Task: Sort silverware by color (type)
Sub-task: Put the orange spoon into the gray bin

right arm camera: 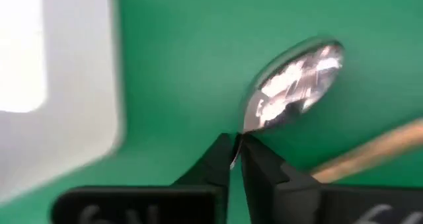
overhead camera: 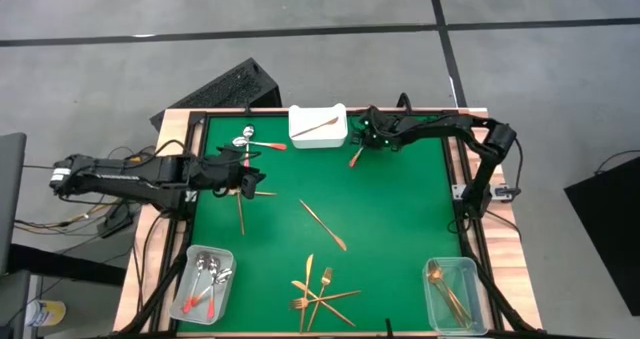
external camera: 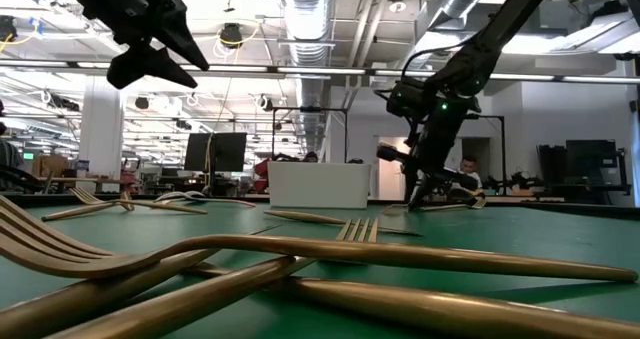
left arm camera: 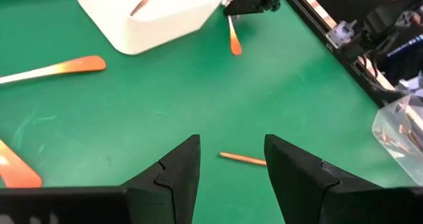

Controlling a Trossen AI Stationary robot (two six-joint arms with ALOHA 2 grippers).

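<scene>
A green-topped desk carries a white rectangular tray at its far edge and two clear plastic bins at its near corners.

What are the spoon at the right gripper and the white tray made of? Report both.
Spoon: the bowl looks like polished metal, giving mirror-bright reflections; its orange-red handle looks matte, probably plastic or a coating. White tray: an opaque, smooth, thick-walled body with rounded corners, likely plastic, though glazed ceramic cannot be excluded.

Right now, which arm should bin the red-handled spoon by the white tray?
Right. The right gripper is already pinched on that spoon beside the white tray. The left gripper hangs open elsewhere.
</scene>
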